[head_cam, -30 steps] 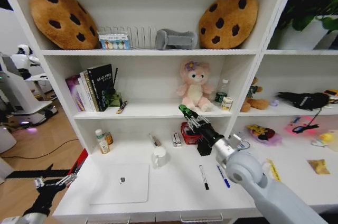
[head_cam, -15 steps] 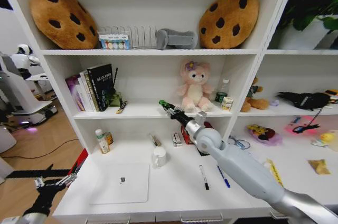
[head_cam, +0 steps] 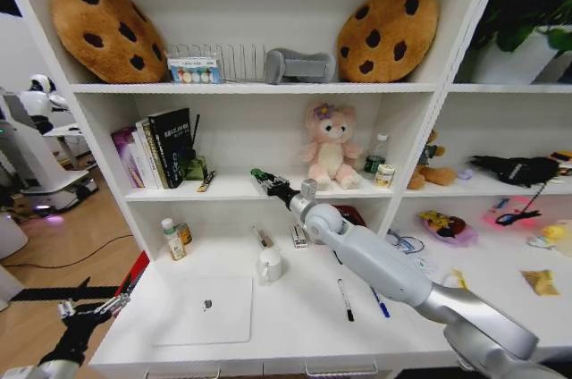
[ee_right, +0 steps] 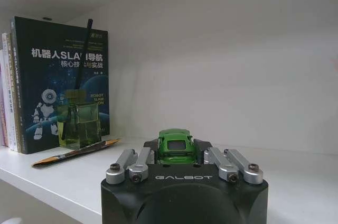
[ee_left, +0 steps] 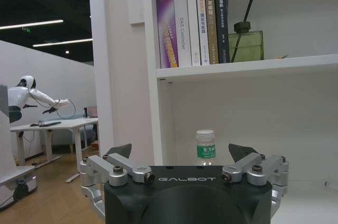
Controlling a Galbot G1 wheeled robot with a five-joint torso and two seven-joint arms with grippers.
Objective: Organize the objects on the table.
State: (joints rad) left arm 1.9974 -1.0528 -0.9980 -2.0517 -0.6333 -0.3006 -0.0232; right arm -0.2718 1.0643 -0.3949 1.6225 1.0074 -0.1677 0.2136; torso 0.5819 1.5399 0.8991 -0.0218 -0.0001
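Right claw [ee_right: 176, 156] is clamped on the green toy car [ee_right: 175, 145], held just above the middle shelf [head_cam: 237, 188] around 12 o'clock, presumably to park it there. Left claw [ee_left: 179, 156] hangs spread wide at 8 o'clock off the tabletop [head_cam: 295, 307].

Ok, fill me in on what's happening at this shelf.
The right gripper is shut on the green toy car and reaches over the middle shelf, near the books and green bottle. The left gripper hangs open, low beside the desk. The laptop, marker and pen lie on the desk.
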